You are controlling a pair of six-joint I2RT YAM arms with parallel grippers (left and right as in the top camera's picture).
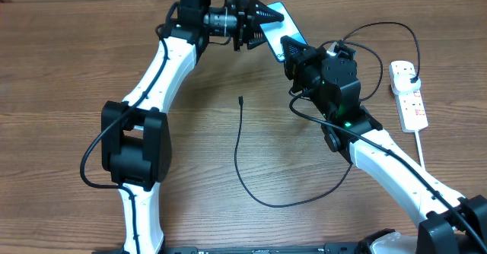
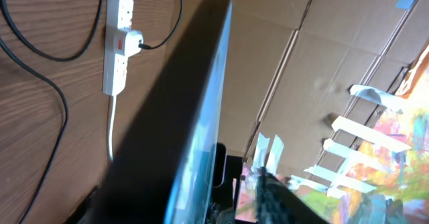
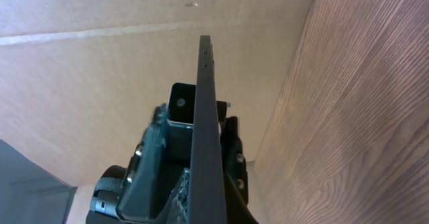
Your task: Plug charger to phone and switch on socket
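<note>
Phone (image 3: 204, 117), gripped by right end effector (image 1: 292, 51), points its length diagonally.

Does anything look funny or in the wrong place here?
Yes. The phone isn't lying flat: the right claw grips it up off the table, tilted, with the left claw at its other end. The small tip of the charger lies loose on the table, plugged into nothing.

The phone (image 1: 284, 26) lies between left pincer (image 1: 268, 18) and right pincer (image 1: 293, 50), charger (image 1: 237, 144) before it, socket (image 1: 409, 94) at right.
</note>
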